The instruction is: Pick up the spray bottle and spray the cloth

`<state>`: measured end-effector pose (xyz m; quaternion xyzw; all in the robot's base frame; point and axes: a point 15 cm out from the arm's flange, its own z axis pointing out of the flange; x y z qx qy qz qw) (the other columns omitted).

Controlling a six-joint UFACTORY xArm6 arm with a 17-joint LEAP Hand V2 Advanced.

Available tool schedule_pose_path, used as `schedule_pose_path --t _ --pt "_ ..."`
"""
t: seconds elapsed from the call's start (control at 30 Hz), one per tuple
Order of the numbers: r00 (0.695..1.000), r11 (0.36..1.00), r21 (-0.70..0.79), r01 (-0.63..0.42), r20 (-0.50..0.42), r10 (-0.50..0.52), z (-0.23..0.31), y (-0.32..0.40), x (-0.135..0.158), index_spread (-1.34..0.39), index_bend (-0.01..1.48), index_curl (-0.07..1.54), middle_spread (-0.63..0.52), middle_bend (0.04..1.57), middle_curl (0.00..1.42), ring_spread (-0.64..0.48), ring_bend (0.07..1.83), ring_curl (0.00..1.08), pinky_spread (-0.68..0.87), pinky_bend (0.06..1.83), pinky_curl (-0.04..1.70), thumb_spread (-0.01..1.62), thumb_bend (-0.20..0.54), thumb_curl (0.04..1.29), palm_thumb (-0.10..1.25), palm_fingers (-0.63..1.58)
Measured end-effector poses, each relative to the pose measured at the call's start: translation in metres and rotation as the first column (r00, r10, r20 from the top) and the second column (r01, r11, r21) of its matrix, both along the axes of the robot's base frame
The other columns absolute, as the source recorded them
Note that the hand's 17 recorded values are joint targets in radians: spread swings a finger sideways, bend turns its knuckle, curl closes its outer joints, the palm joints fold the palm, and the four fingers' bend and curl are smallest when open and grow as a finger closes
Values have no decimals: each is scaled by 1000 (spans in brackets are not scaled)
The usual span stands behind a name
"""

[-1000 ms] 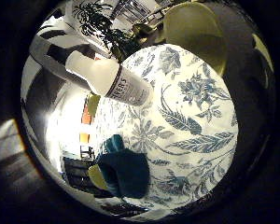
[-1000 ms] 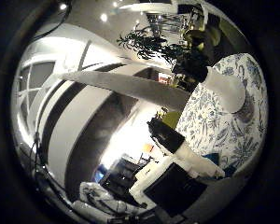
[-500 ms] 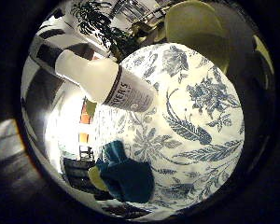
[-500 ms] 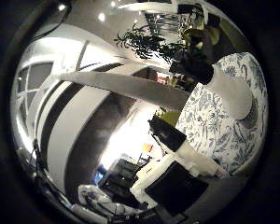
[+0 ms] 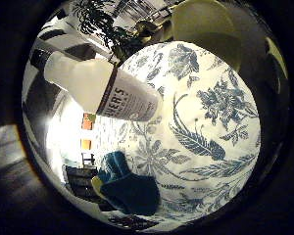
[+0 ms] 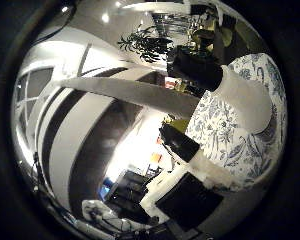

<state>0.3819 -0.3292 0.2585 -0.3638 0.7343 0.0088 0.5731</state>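
Note:
The spray bottle (image 5: 110, 88) has a white body with a printed label and stands on a table with a blue-and-white floral cloth (image 5: 201, 127). In the thumb side palm view its black spray head (image 6: 195, 68) tops the white body (image 6: 245, 92), which looms close. A crumpled teal cloth (image 5: 127, 181) lies on the table a little away from the bottle. My hand (image 6: 190, 170) shows white and black fingers (image 6: 178, 143) reaching out beside the bottle, not wrapped round it.
A yellow-green chair (image 5: 201, 22) stands at the table's far edge. A leafy plant (image 6: 150, 42) stands beyond the bottle. The room's white walls and dark floor lie past the table edge.
The bottle fills more of both views than before, so my palm has come closer to it. The bottle and the teal cloth have not moved on the table.

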Motion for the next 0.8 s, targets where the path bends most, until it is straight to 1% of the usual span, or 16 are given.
schedule_pose_path --t 0.3,0.57,0.7,0.8 --pt "1000 1000 -24 -4 -15 3 0 -7 19 -198 170 338 -4 422 420 64 583 297 374 508 221 1102 -22 378 637 276" --pt "999 999 -30 -19 -41 18 -7 2 38 -197 172 338 -4 425 421 63 588 297 374 501 218 1102 -22 376 638 285" --pt "998 999 -27 -46 -50 44 -11 14 50 -187 181 343 -45 490 443 -1 683 318 299 492 203 1094 -16 382 673 426" --pt "996 998 -25 -65 -56 64 -15 24 57 -202 195 361 -80 548 470 -69 764 337 167 557 193 1084 -12 391 716 606"
